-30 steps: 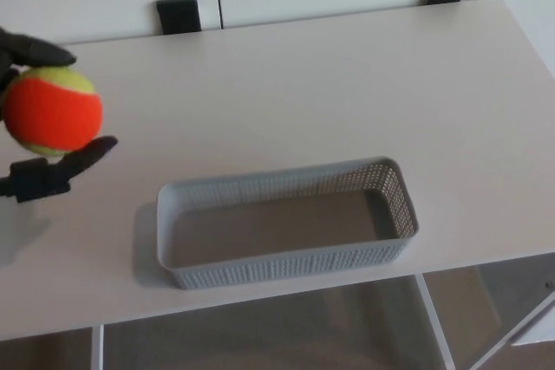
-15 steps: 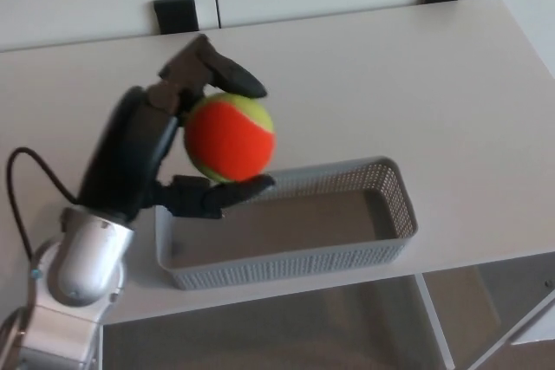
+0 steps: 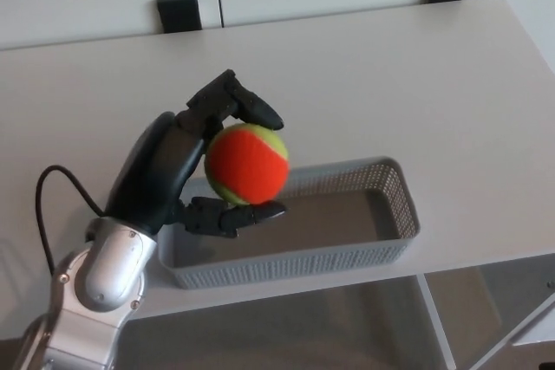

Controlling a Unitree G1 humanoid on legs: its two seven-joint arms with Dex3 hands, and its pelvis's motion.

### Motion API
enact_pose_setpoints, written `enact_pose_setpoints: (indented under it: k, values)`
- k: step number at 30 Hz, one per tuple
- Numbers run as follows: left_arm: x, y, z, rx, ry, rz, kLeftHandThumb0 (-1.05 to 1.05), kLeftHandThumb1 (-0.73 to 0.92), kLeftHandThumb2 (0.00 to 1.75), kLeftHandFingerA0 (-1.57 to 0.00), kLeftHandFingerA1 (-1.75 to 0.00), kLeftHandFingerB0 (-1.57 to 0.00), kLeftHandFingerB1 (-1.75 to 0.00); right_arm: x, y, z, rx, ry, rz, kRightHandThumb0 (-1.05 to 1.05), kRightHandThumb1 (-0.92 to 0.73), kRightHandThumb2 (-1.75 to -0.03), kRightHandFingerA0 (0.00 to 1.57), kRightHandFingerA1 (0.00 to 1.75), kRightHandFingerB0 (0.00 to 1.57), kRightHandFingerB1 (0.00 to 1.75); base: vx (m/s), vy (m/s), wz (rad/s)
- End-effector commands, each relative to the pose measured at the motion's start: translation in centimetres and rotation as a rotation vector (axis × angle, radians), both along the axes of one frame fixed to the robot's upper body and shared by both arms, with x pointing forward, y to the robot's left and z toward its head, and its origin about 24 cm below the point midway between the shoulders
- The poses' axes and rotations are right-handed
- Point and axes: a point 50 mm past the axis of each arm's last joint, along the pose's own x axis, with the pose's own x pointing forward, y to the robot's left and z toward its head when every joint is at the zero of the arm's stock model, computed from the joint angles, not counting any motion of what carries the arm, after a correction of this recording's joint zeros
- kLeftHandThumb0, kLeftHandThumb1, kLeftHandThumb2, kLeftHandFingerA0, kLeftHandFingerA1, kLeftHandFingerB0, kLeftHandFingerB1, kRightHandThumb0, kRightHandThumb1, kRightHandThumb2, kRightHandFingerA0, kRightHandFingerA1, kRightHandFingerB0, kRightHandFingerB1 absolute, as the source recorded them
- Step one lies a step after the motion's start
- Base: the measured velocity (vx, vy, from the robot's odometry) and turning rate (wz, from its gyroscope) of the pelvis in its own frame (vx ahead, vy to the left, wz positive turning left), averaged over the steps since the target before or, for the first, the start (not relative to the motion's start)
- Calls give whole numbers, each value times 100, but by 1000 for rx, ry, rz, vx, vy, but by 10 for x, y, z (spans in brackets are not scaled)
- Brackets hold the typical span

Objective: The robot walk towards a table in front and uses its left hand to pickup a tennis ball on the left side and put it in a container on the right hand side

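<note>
Now my left hand (image 3: 178, 171), gripping the tennis ball (image 3: 247, 164), has moved over the container (image 3: 347, 172) by the table's (image 3: 390, 75) front edge; release looks next.

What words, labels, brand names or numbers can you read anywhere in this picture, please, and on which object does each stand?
No text can be read anywhere.
The tennis ball, held in the left hand, shows only orange and yellow-green felt, with no print visible.
The grey basket, the white table and the black bracket at its far edge show no markings.
</note>
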Motion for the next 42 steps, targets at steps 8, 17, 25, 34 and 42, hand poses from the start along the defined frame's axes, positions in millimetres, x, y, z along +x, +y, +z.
enact_pose_setpoints:
  k: [8,17,25,34,42]
  values:
    - [-2,7,7,128,139,-132,-85,52,91,0,-6,-1,-9,7,-7,6,-25,-3,7,-66,-63,-59,69,66,56,45,0,0,0]
    - [-3,8,9,152,151,-147,-93,68,64,0,-20,0,-22,12,-7,8,-19,-9,11,-67,-63,-59,66,66,55,46,0,0,0]
    - [-7,12,14,128,153,-156,-82,52,95,0,-12,0,-14,16,-6,11,-32,-16,28,-65,-48,-92,64,73,51,59,0,0,0]
    - [-73,34,62,-10,-6,-235,-65,42,77,-10,-17,-5,-25,19,-8,14,-52,3,66,-66,-64,-59,69,67,55,44,0,0,0]
    - [-161,77,87,-245,79,-636,-60,47,56,-7,-23,-7,-30,15,-10,11,-56,24,80,-67,-63,-59,69,69,57,47,0,0,0]
